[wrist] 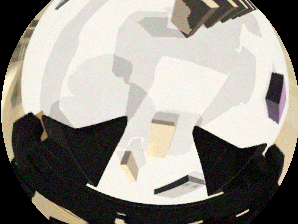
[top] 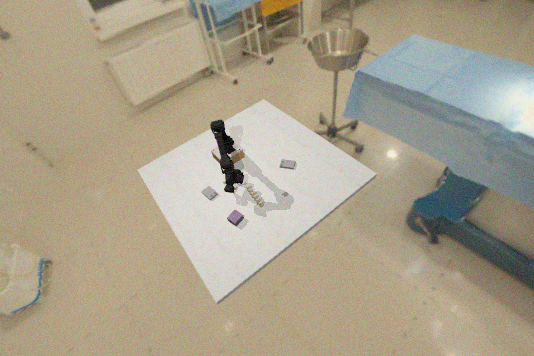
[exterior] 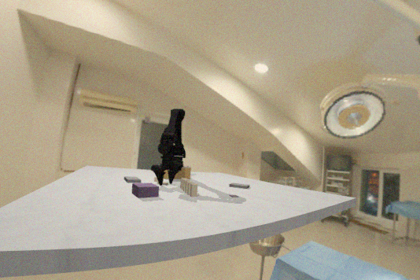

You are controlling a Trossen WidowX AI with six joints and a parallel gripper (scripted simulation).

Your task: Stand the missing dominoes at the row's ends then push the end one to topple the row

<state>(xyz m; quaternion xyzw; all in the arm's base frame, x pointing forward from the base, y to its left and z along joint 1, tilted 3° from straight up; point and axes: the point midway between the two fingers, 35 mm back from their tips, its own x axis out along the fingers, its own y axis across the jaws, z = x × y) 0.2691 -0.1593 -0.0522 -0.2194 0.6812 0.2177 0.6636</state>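
Note:
A row of cream dominoes stands upright, evenly spaced. My gripper is open and low over the table, beside the row's arm-side end. In the wrist view one loose cream domino lies flat, seen between my open fingers; I cannot tell its exact height gap from the fingertips. A second loose domino lies near it, nearer the left finger. In the top view the arm mostly hides these two.
A purple block sits to one side of the row. A grey slab lies near it, another grey slab across the row. A small dark tile lies past the row. A wooden block is at the arm's base.

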